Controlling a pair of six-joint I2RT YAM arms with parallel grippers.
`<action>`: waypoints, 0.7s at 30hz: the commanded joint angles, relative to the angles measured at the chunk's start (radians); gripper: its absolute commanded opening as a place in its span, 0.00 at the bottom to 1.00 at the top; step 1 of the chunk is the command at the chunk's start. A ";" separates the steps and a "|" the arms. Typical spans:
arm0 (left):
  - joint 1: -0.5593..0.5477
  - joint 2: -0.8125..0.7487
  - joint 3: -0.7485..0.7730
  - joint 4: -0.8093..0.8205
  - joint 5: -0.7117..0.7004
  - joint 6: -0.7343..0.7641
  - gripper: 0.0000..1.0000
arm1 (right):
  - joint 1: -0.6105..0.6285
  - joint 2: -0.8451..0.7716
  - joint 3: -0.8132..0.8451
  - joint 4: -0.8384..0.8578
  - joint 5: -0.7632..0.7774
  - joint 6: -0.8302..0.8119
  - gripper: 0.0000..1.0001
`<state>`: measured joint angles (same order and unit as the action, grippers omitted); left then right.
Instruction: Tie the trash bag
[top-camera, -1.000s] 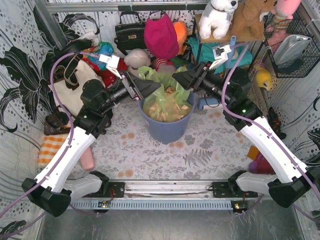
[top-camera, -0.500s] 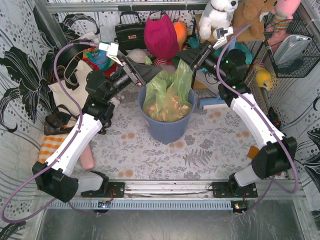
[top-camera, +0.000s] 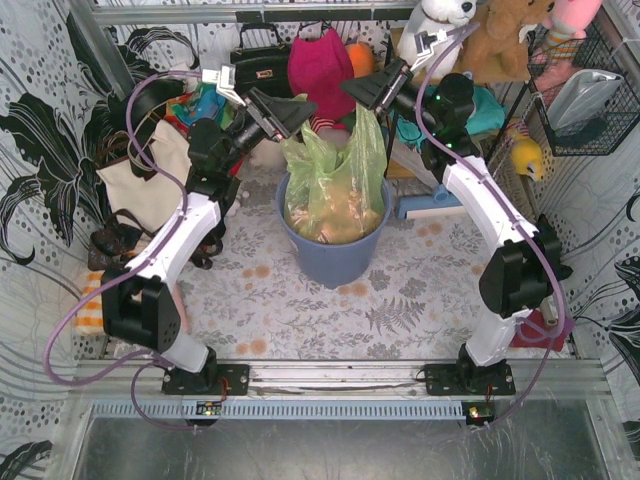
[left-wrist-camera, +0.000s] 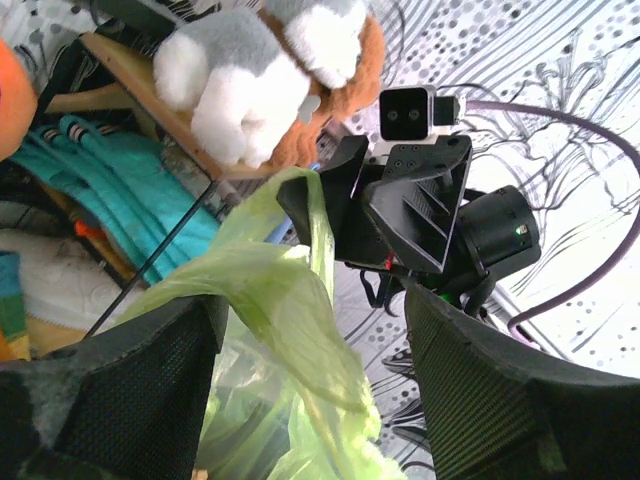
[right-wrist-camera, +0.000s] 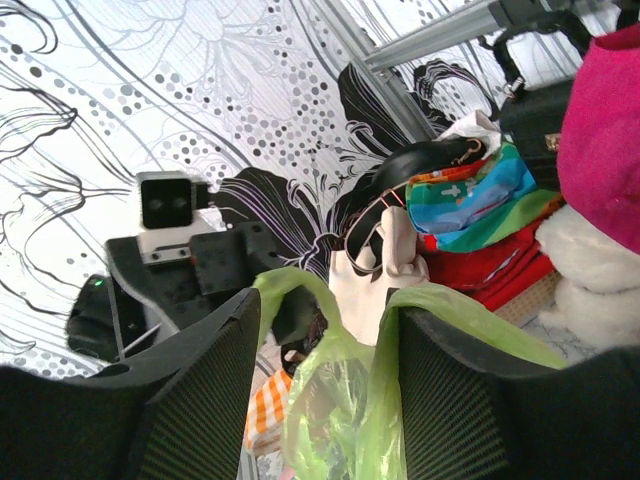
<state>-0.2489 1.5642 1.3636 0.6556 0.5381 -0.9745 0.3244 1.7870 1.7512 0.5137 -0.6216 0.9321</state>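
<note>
So the trash bag (top-camera: 335, 180) is sitting inside the blue-grey bin (top-camera: 335, 262), which stands upright about mid-bench (top-camera: 300, 310). The light-green plastic is stretched way up above the bin's rim into a kind of tent. Crumpled tan paper (top-camera: 340, 215) shows through the film down at bin level. The right claw (right-wrist-camera: 322, 300) hangs above the bin's far-right edge with its jaws apart. A bunch of the green film runs up through the gap and spills over one finger (right-wrist-camera: 470, 390). From the left wrist view, the bag's tallest strip looks hooked over that claw's tip rather than squeezed. The left claw (left-wrist-camera: 315, 308) is above the bin's far-left edge, pointing across at the other one, jaws spread wide. A flap of the bag lies in that gap and rests against the edge of one finger (left-wrist-camera: 120, 390), while the other finger stands well off it. The two claws are near each other over the bin, not touching. Behind the bin there's a pile of clutter: a black handbag (top-camera: 262, 65), a big magenta soft thing (top-camera: 322, 70), and a white stuffed animal (top-camera: 437, 25) on a shelf off to the bin's far right.
</note>
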 joint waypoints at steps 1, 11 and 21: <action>0.017 0.023 0.083 0.287 0.079 -0.154 0.78 | -0.008 -0.011 0.085 0.075 -0.075 0.028 0.51; 0.014 -0.031 0.032 0.682 0.266 -0.504 0.74 | -0.004 -0.273 -0.199 0.232 -0.181 0.121 0.47; -0.061 -0.339 -0.164 0.179 0.335 -0.209 0.77 | 0.013 -0.474 -0.450 0.223 -0.238 0.103 0.48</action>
<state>-0.2596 1.3338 1.2057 1.1213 0.8330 -1.3911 0.3252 1.3304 1.3472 0.6884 -0.8085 1.0325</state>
